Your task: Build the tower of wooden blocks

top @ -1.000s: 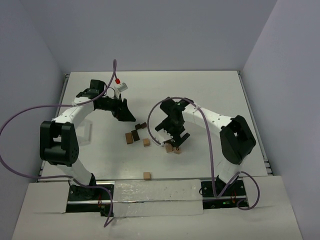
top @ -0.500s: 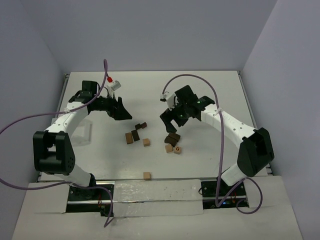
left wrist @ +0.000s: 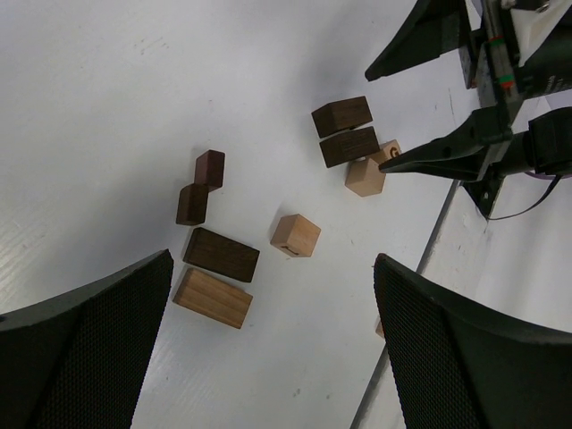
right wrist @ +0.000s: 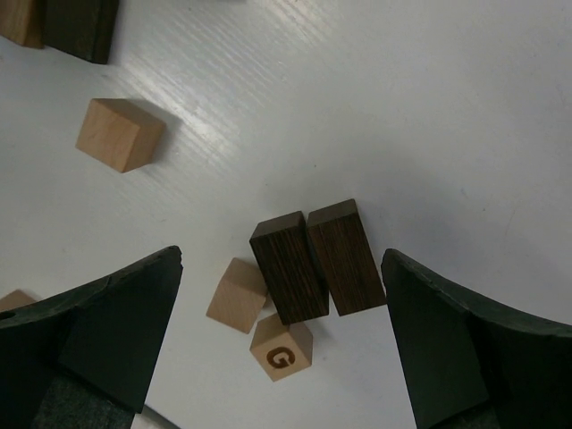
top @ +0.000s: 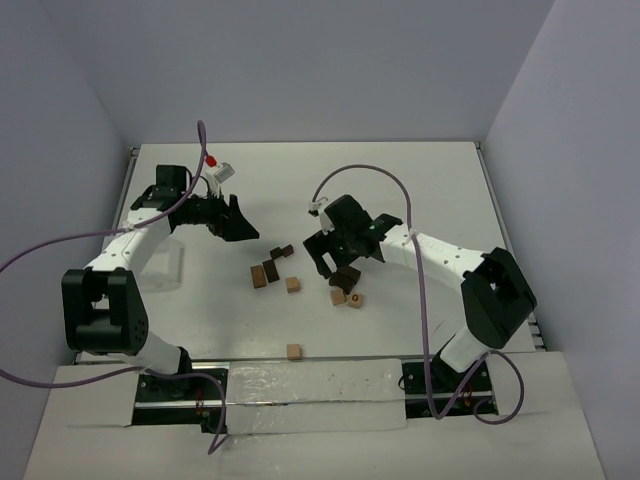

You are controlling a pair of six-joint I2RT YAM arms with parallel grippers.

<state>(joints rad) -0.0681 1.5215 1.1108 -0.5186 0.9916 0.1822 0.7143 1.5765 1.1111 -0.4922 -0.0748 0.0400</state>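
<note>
Overhead camera looks down; 2 close wrist cameras share dark blocks (right wrist: pixel 288 268).

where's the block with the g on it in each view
Top external: the G block lies right of centre, the rightmost of the small cluster there.
Left wrist: upper right, partly hidden, letter barely showing.
Right wrist: bottom centre, G facing up.
Shared landmark: the pair of dark brown blocks lying side by side right next to it, also seen at and.

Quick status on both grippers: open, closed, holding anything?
Left gripper: open, holding nothing.
Right gripper: open, holding nothing, poised above the two side-by-side dark brown rectangular wooden blocks.
</note>
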